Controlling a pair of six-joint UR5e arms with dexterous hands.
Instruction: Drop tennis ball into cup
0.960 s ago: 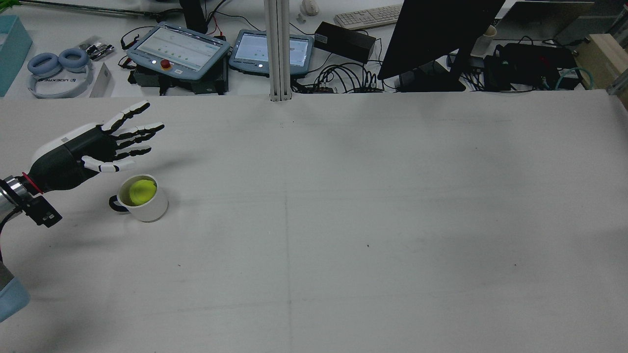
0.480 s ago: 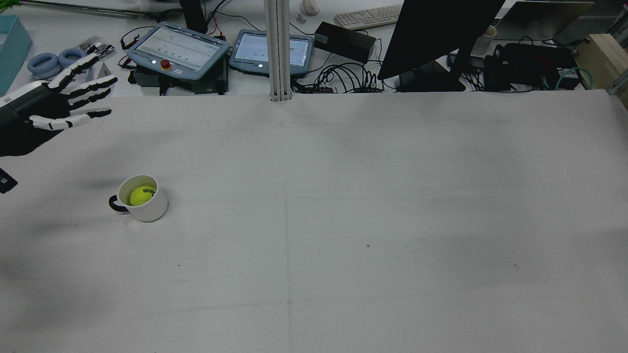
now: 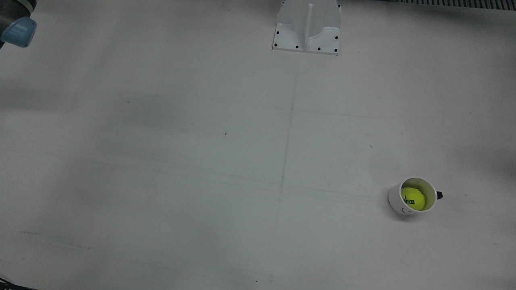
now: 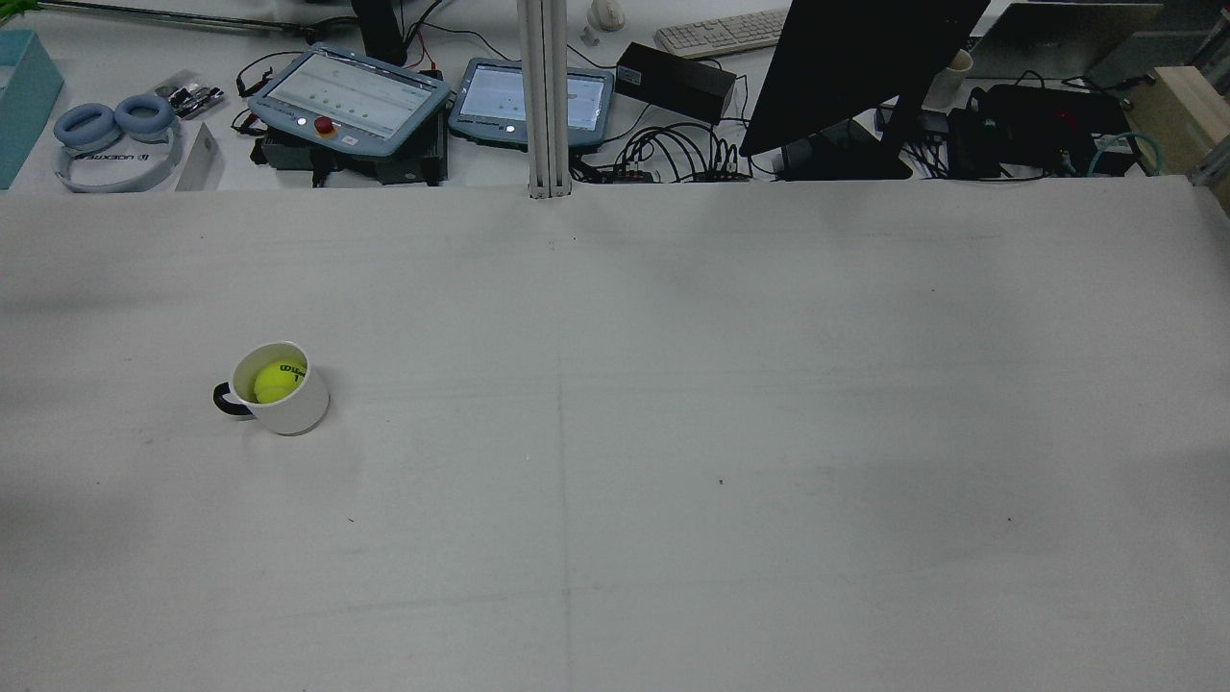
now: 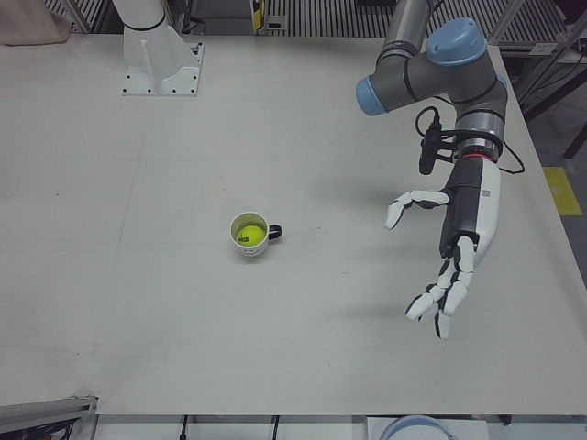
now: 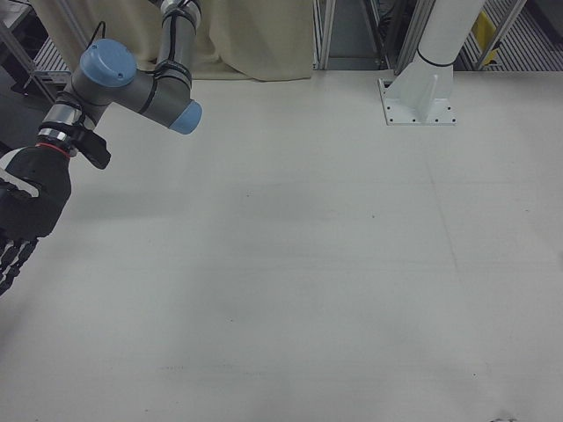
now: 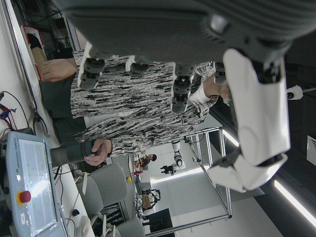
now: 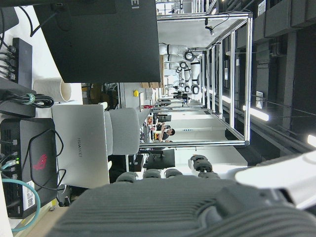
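- The ball carried dark "Wilson" lettering, legible in the rear view; a small dark mark showed on the outside of the cup, too small to read.
- Headphones beyond the far edge of the table bore a brand name that could not be made out; in the right hand view a grey laptop read "HUAWEI".
- Also beyond the table were two teach pendants, one with a red stop button, a keyboard, a dark monitor and tangled cables.
- A white pedestal stood bolted to the table; nothing lay near the cup or in the way of it.
- The ball was bright yellow-green and sat inside the cup, below its rim; the cup was white with a dark handle and stood upright on the robot's left half of the table.
- The left hand hung above the table well apart from the cup, fingers spread and holding nothing.
- The right hand was at the edge of the right-front view, fingers pointing level and apart, empty.
- A person in a patterned top showed in the left hand view.
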